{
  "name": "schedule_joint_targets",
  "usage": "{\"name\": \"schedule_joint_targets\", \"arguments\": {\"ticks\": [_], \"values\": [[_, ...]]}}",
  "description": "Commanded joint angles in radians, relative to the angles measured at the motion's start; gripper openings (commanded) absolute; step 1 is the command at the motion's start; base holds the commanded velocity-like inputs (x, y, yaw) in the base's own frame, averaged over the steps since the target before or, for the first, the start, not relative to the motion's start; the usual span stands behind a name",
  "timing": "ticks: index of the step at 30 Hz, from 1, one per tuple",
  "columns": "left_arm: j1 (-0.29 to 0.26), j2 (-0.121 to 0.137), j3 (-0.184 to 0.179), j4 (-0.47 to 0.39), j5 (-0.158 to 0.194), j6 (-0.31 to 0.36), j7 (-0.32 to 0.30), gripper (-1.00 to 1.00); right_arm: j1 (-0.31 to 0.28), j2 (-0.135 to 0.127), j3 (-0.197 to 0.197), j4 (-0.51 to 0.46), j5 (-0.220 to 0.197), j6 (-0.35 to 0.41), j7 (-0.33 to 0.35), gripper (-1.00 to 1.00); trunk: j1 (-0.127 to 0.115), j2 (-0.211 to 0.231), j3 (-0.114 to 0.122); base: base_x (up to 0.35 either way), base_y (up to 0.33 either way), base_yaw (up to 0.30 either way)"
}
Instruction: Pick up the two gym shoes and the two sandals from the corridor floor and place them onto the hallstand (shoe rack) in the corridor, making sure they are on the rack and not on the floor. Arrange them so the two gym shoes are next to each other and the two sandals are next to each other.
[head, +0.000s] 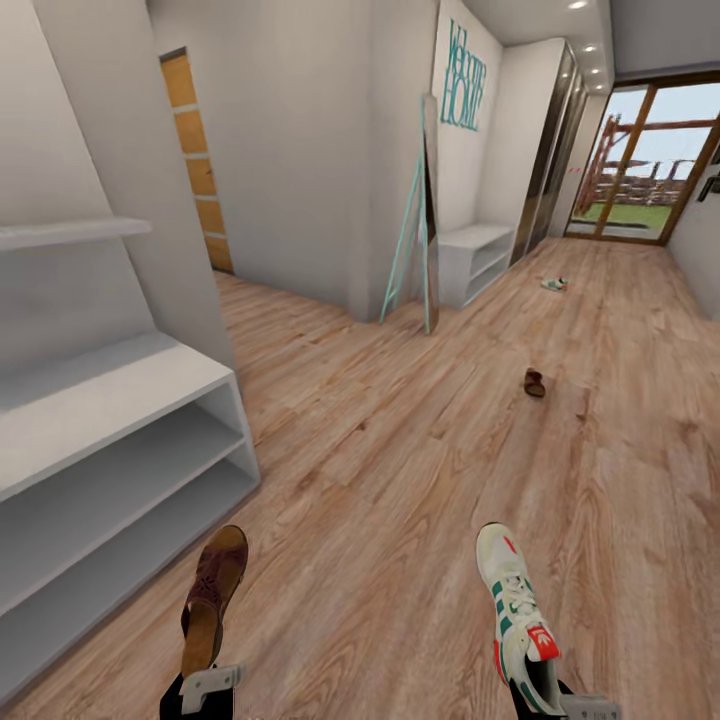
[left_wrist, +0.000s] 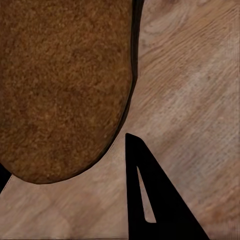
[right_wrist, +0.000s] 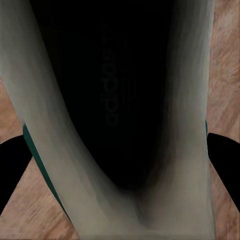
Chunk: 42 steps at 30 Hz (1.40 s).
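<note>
Brown sandal (head: 213, 590) sat clenched in the left gripper (head: 205, 680) near the hallstand (head: 120, 420); the right gripper (head: 545, 700) grasped a gym shoe (head: 515, 610).

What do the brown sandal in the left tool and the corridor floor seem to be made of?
Brown open sandal: probably leather with a matt finish, going by its dark brown strap and tan footbed, which looks grainy and suede-like in the left wrist view. Light brown plank floor: wood or a wood-look laminate, with visible grain, knots and a faint sheen.

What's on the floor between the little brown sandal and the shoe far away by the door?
Nothing. In the head view, just bare wood floor runs from sandal to gym shoe.
</note>
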Motion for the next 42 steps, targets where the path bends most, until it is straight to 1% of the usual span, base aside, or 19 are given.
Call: {"name": "schedule_joint_targets", "arguments": {"ticks": [1, 25, 42], "values": [[-0.001, 0.0, -0.003, 0.001, 0.003, -0.004, 0.005, -1.0, -0.001, 0.001, -0.008, -0.001, 0.005, -0.003, 0.008, -1.0, 0.0, 0.0, -0.001, 0.0, 0.0, 0.277], [-0.001, -0.003, -0.004, 0.001, 0.001, -0.004, 0.003, -1.0, -0.001, 0.003, -0.008, 0.001, 0.005, -0.003, 0.008, -1.0, 0.0, 0.0, -0.001, 0.0, 0.0, 0.277], [-0.001, 0.0, -0.003, 0.001, 0.002, -0.004, 0.005, -1.0, -0.001, 0.003, -0.008, 0.001, 0.005, -0.003, 0.008, -1.0, 0.0, 0.0, -0.001, 0.0, 0.0, 0.277]]}}
